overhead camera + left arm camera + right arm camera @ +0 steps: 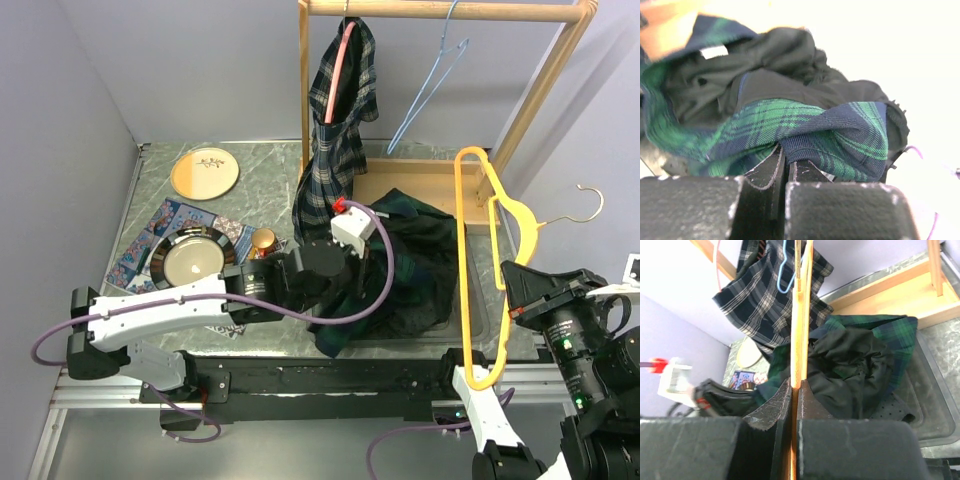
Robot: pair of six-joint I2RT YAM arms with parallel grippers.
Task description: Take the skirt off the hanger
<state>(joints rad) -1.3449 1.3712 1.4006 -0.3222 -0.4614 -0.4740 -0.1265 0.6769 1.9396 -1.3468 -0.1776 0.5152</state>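
Note:
The green and navy plaid skirt hangs bunched from my left gripper above the dark tray, its black lining showing. My left gripper is at the skirt's left edge. In the left wrist view it is shut on a fold of the skirt. My right gripper is shut on a yellow hanger and holds it above the tray's right side. The hanger carries no cloth. In the right wrist view the hanger runs straight up between my right gripper's shut jaws, with the skirt behind it.
A wooden rack stands at the back with another plaid garment on a pink hanger and a bare blue hanger. At the left are a plate, a dark bowl, a can and a patterned cloth.

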